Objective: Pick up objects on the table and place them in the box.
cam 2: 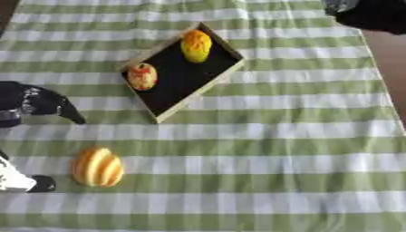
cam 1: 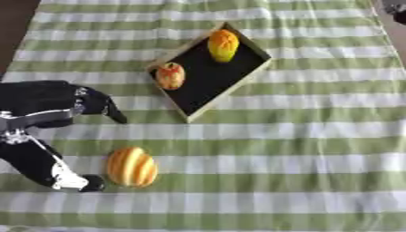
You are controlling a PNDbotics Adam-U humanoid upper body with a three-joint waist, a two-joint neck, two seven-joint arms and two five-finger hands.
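Observation:
An orange and cream striped bread bun (cam 1: pixel 132 166) lies on the green-striped cloth at the lower left. My left hand (cam 1: pixel 47 115) is just left of it, open, with the thumb (cam 1: pixel 78 182) low beside the bun and the fingers (cam 1: pixel 107 107) spread above it, not closed on it. The wooden box (cam 1: pixel 184 113) with a black floor sits tilted at the upper middle. It holds a yellow-orange fruit (cam 1: pixel 223 45) at its far end and a red-orange round fruit (cam 1: pixel 170 75) by its left wall. A dark part of the right arm (cam 2: pixel 373 13) shows at the top right corner.
The green and white striped cloth (cam 1: pixel 301 149) covers the whole table. Brown floor shows at the top left and top right corners.

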